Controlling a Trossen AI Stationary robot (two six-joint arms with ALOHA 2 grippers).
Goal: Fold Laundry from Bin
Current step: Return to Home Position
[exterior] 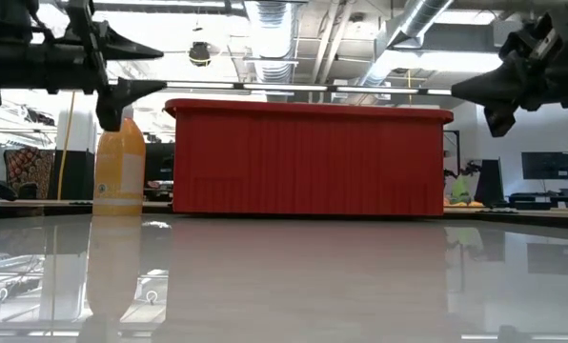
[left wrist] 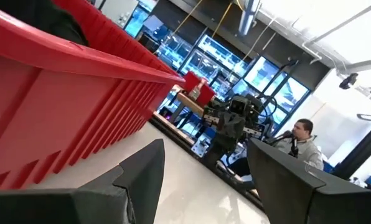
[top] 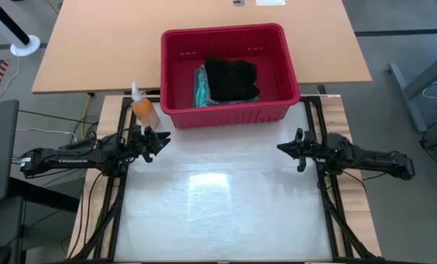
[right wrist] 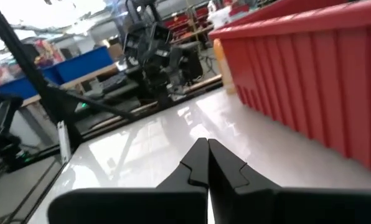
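The red bin (top: 226,111) stands at the table's far middle; it also shows in the low view (exterior: 303,157). Inside it a black garment (top: 232,79) lies on top of a turquoise and grey-green one (top: 202,92). The striped shirt is out of view. My left gripper (top: 160,139) hovers open and empty above the table, just near-left of the bin (left wrist: 61,93); its wrist view (left wrist: 204,155) shows its fingers apart. My right gripper (top: 283,149) hovers shut and empty near the bin's near-right corner; its wrist view (right wrist: 207,149) shows its fingers together.
An orange spray bottle (top: 141,110) stands upright left of the bin, close to my left gripper; it also shows in the low view (exterior: 119,171). The glossy white table top (top: 218,205) lies between the arms. A person (left wrist: 304,140) sits beyond the table.
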